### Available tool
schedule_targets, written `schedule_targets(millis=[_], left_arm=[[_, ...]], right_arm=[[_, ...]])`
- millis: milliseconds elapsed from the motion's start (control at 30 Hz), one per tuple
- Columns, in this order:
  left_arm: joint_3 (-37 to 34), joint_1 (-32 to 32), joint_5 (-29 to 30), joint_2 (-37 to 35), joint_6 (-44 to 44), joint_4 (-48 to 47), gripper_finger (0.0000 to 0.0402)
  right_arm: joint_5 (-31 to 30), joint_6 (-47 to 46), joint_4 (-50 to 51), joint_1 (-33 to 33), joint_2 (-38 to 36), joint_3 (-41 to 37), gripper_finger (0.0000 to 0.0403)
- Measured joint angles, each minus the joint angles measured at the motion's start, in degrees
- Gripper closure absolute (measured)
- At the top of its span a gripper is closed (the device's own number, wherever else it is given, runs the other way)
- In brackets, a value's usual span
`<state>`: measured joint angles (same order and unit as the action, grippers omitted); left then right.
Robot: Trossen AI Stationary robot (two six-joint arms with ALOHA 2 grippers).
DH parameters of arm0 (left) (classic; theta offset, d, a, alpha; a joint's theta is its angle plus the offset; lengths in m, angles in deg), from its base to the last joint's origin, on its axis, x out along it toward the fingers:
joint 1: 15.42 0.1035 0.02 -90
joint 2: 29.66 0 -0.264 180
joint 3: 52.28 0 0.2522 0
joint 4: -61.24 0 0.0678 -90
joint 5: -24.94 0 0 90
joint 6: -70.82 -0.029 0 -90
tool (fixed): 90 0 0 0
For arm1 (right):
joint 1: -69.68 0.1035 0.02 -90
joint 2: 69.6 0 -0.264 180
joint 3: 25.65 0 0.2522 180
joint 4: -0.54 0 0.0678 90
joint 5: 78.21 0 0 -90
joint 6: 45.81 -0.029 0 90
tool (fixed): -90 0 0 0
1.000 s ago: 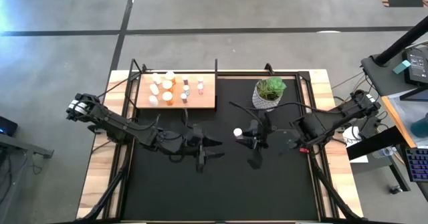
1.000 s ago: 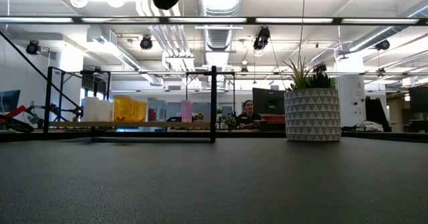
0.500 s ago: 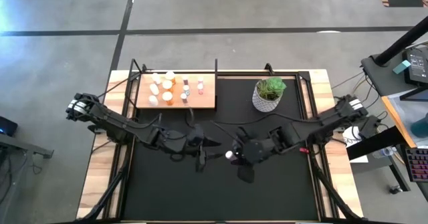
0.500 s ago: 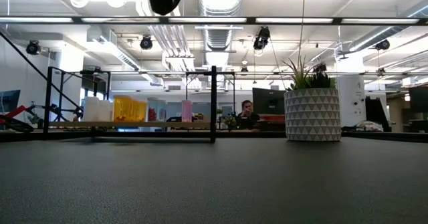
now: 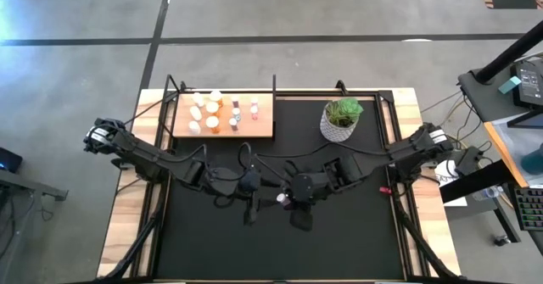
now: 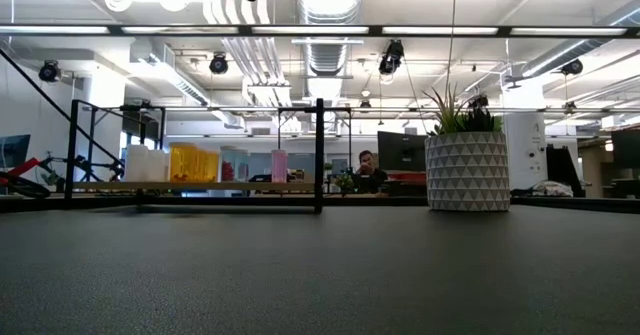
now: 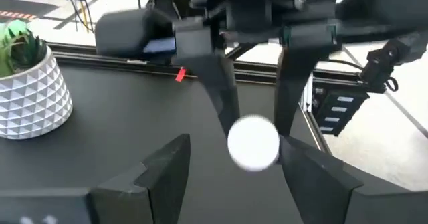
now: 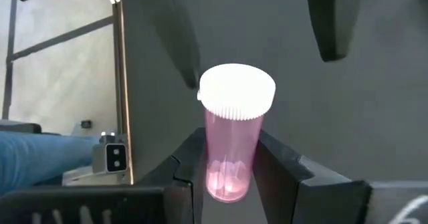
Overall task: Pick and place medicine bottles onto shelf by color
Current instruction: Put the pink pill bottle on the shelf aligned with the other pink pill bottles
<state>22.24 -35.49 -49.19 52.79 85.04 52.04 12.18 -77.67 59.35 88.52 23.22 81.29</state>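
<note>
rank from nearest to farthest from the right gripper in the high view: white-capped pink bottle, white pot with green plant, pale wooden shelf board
1. White-capped pink bottle: clamped in the right gripper, mid-table.
2. White pot with green plant: toward the table's far right.
3. Pale wooden shelf board: far left corner, only slightly farther than the pot.

We reach both arms in from opposite sides, and they meet near the middle, held up off the surface. Our right tool (image 5: 287, 201) has its fingers (image 8: 284, 174) pressed tight on either side of a pink bottle (image 8: 233, 134), with the white-capped end pointing outward toward our other arm. Our left tool (image 5: 252, 206) sits just beside it, facing it, fingers (image 7: 164, 167) parted to either side of the cap without touching it. Both wrists stay roughly level, elbows bent back toward their own sides.
</note>
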Motion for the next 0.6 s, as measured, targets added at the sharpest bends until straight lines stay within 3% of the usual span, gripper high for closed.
schedule_targets(millis=[600], left_arm=[[-0.27, 0.20, -2.04, 0.00, 3.40, 1.84, 0.0189]], right_arm=[[0.10, 5.65, 3.68, -1.25, 3.31, 7.28, 0.0309]])
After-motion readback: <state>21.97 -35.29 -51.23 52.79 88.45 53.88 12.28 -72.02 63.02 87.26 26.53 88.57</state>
